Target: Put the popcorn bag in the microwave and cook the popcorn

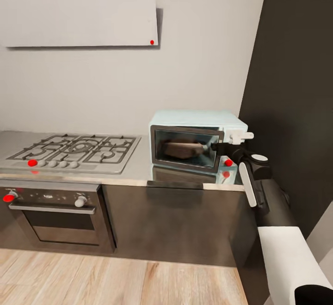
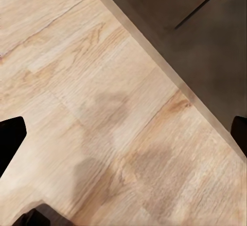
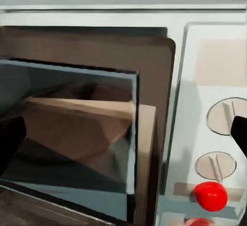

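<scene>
The pale mint-blue microwave (image 1: 199, 120) stands on the grey countertop (image 1: 134, 168) next to the tall dark cabinet. Behind its dark glass door (image 1: 187, 150) lies the tan-brown popcorn bag (image 1: 182, 149). In the right wrist view the door (image 3: 67, 133) stands slightly ajar in front of the bag (image 3: 77, 128). My right gripper (image 1: 219, 148) hovers at the door's right edge, next to the white panel (image 3: 206, 82), open, holding nothing. The panel carries two knobs (image 3: 229, 115) and a red dot (image 3: 210, 195). My left gripper (image 2: 123, 133) hangs open over the wood floor (image 2: 77, 82). No popcorn pieces are visible.
A gas hob (image 1: 78, 150) lies in the worktop to the left, above a black oven (image 1: 55, 212) with a steel bar handle. A grey hood (image 1: 78, 16) hangs on the wall. A tall dark cabinet (image 1: 296, 88) stands close on the right. Dark cabinet base (image 2: 206, 41) borders the floor.
</scene>
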### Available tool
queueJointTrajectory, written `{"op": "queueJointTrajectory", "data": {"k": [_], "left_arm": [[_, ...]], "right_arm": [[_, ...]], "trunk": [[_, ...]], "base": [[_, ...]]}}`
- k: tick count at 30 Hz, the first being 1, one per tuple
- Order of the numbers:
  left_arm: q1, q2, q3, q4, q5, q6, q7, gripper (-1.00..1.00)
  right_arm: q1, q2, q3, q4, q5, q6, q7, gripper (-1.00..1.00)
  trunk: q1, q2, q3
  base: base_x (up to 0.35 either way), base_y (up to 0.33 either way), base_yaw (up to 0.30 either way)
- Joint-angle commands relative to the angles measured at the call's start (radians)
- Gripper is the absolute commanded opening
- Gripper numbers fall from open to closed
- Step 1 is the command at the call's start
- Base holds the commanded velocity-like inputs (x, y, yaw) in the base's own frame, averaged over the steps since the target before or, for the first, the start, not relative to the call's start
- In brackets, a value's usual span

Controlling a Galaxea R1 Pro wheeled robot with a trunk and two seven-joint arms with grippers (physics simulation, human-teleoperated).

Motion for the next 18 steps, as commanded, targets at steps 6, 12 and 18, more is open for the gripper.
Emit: {"op": "queueJointTrajectory", "data": {"k": [6,12,18], "left_arm": [[0.0,-0.001,0.001,-0.002,0.01,0.007,-0.002,1.0],[-0.001,-0.001,0.0,-0.002,0.011,0.007,-0.006,1.0],[-0.001,0.0,0.0,-0.002,0.009,0.008,-0.01,1.0]], "right_arm": [[0.014,-0.003,-0.002,-0.04,0.004,0.017,0.014,1.0],[0.033,-0.004,-0.005,-0.076,0.007,0.05,0.016,1.0],[0.033,-0.033,-0.004,-0.079,-0.002,0.137,0.022,1.0]], "trunk": [[-0.023,0.042,0.018],[-0.046,0.084,0.037],[-0.069,0.126,0.056]], "base": [[0.0,0.0,0.0],[0.0,0.0,0.0],[0.0,0.0,0.0]]}}
